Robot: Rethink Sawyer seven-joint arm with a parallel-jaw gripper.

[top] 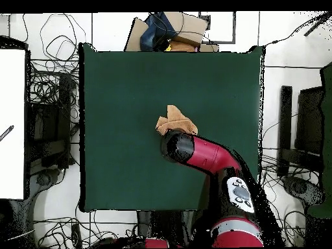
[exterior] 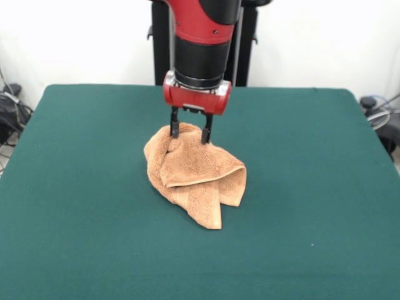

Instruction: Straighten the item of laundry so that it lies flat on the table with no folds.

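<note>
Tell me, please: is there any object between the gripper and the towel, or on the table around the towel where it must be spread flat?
Nothing visible. The gripper is directly at the far edge of the crumpled towel, fingers apart, tips above the cloth. The green table shows no other object around the towel.

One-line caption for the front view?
Sawyer gripper, fingers apart, at the far edge of a crumpled towel on the green table.

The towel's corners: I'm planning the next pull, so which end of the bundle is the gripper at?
The gripper stands at the towel's far, bunched end; the folded corners point away toward the near side, untouched.
</note>
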